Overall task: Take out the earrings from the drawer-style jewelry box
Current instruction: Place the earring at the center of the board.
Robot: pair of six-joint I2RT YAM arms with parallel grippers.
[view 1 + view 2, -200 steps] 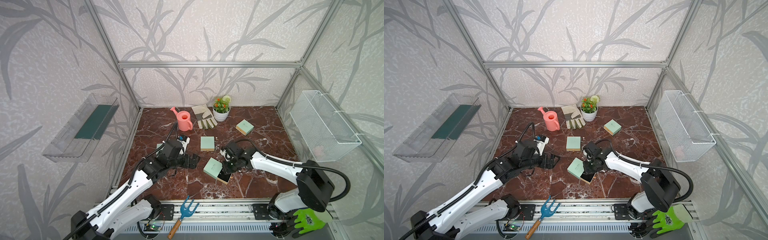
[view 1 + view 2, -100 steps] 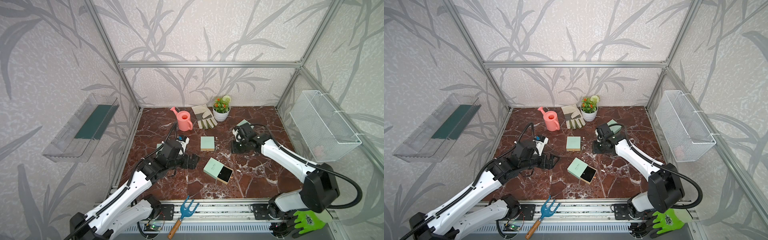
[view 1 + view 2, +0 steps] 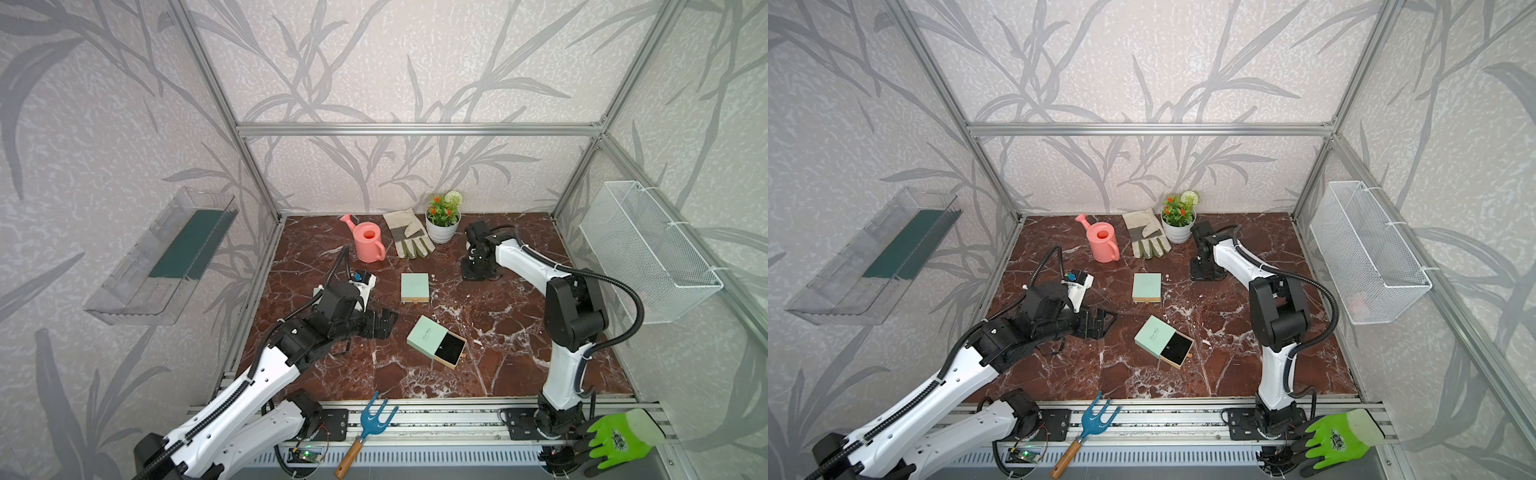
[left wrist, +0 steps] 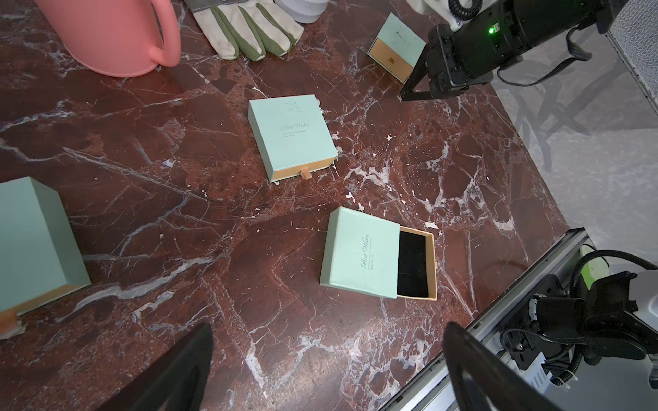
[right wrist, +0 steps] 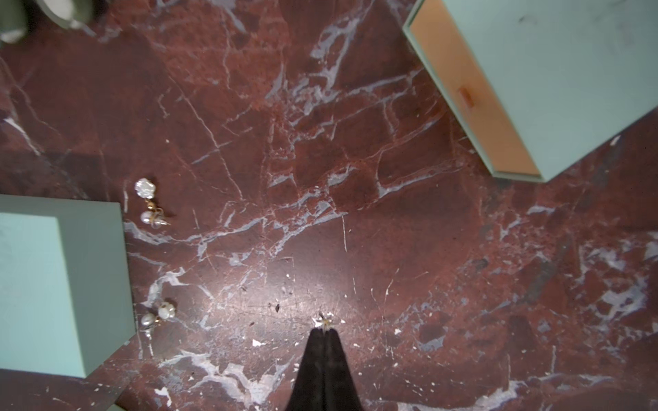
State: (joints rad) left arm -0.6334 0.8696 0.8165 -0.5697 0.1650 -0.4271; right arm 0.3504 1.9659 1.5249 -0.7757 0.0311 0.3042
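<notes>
In both top views my right gripper (image 3: pixel 478 275) (image 3: pixel 1206 274) hangs low over the marble table (image 3: pixel 519 332) at about one o'clock, near the plant pot (image 3: pixel 442 232). My left gripper (image 3: pixel 383 326) waits at nine. The jewelry box (image 3: pixel 428 337) lies near five o'clock of centre, its drawer (image 3: pixel 451 348) slid out.

From my left wrist, those fingers (image 4: pixel 185 366) stand spread wide with nothing between them. The drawer's black lining shows no piece I can make out.

From my right wrist, my fingers are pressed together with a glinting earring (image 5: pixel 324 321) pinched at their very tips, as far as I can tell, close over the marble. Two earrings (image 5: pixel 145 188) lie just beside a closed box (image 5: pixel 53 284).

My worry is that so slight a hold could slip on any jolt, and a dropped speck would bounce and vanish among the white veins. Pressing lower could jam my tips on stone.
</notes>
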